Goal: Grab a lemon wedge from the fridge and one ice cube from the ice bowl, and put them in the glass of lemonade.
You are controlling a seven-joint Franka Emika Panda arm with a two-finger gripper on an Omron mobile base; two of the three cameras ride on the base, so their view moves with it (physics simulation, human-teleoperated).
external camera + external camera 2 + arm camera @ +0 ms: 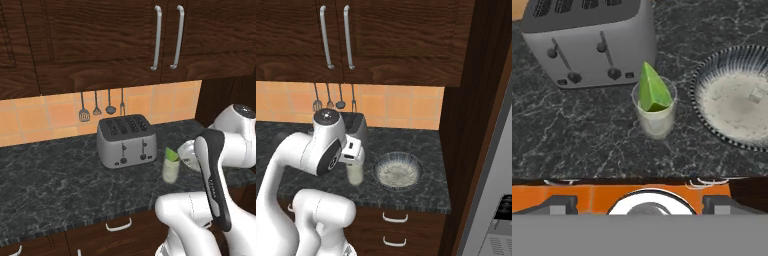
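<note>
The glass of lemonade [656, 122] stands on the dark counter in front of the toaster. A yellow-green lemon wedge [652, 90] sits in its mouth, point up. From the left base view, the wedge [171, 154] sticks out of the glass [170, 171]. My gripper [640, 202] hangs open a little above the glass and holds nothing. The right base view has my hand [353, 152] right over the glass [355, 176]. Beside the glass lies the ice bowl [704, 75], with a pale ice cube [757, 94] on its whitish contents. The fridge [491, 165] is at the far right.
A silver four-slot toaster [125, 139] stands behind the glass, close to it. The ice bowl [397, 155] lies near the counter's right end, next to a dark wood side panel [466, 125]. Utensils [102, 106] hang on the tiled wall. Upper cabinets [165, 37] overhang the counter.
</note>
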